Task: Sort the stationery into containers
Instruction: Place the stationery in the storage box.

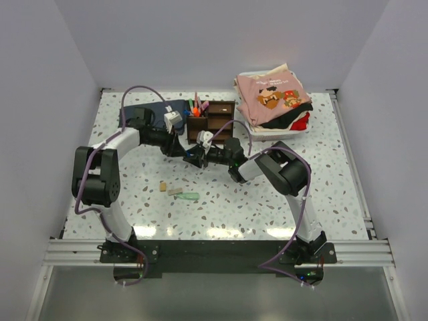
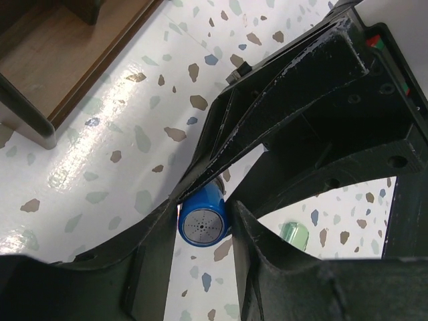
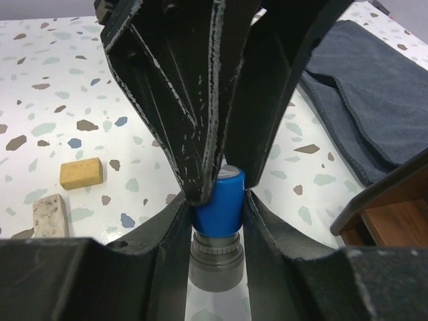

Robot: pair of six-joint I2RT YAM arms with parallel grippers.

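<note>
Just on the near side of the wooden organiser (image 1: 217,124), mid-table, the blue-capped bottle (image 3: 219,194) is held by the right arm, the right gripper (image 3: 215,212) clamped on its cap and the left gripper (image 2: 202,226) part open around the same cap (a tan eraser (image 1: 163,187) lies loose nearer, leftward).

Tabletop (image 1: 267,194): white terrazzo with brown, blue and pale green flecks. Bottle (image 3: 219,200): blue cap, grey neck. Tan eraser (image 3: 81,172); pale eraser (image 3: 48,212) with grey speckles. Cloth (image 3: 361,87) dark blue. Organiser (image 1: 224,110) dark brown wood. Fingers (image 3: 281,267) black. Bin (image 1: 274,134) white. Clothes (image 1: 271,93) pink with cartoon print.
</note>
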